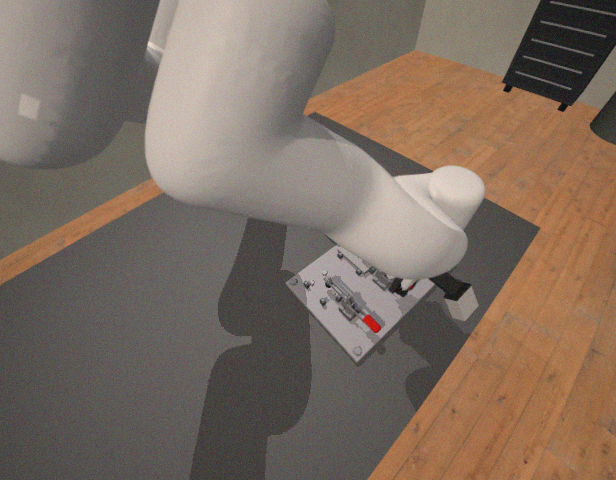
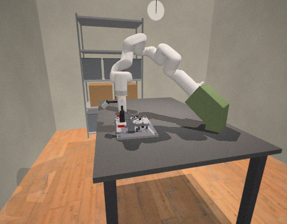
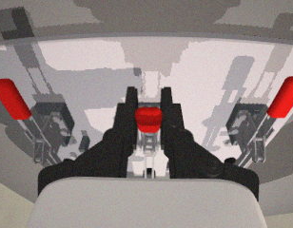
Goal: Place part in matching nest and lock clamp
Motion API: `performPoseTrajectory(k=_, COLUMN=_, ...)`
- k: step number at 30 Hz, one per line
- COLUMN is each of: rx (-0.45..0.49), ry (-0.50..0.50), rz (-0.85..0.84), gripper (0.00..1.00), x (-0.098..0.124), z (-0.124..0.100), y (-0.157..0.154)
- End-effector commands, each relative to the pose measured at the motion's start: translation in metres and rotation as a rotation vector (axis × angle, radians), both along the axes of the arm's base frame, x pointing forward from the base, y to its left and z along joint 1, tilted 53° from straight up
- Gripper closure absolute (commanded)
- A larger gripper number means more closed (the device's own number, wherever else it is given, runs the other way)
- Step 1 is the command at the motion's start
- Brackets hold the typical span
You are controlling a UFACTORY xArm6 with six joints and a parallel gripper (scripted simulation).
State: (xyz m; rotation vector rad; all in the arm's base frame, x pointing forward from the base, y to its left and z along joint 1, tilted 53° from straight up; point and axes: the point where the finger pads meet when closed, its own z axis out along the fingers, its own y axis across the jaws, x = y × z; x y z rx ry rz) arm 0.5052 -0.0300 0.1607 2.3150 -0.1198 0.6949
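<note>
The grey fixture plate lies on the dark table and carries three toggle clamps with red handles. My gripper points straight down over the plate's clamp side and is shut on the middle clamp's red handle, which shows end-on between the fingers. The near clamp's handle lies flat. In the wrist view the side clamps' handles sit at the left and the right. I cannot make out the part; the arm hides the middle nest.
The arm's green base block stands on the table's right side. The table edge runs close past the fixture. A metal shelf with boxes stands behind the table.
</note>
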Motion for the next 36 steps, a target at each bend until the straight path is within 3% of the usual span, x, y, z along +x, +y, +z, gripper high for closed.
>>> performPoseTrajectory(k=1, rx=0.000, ry=-0.001, rz=0.001, gripper=1.00, x=0.0056, z=-0.0006, y=-0.0021)
performPoseTrajectory(k=36, rx=0.000, ry=-0.001, rz=0.001, gripper=1.00, x=0.0153, z=-0.0045, y=-0.0089)
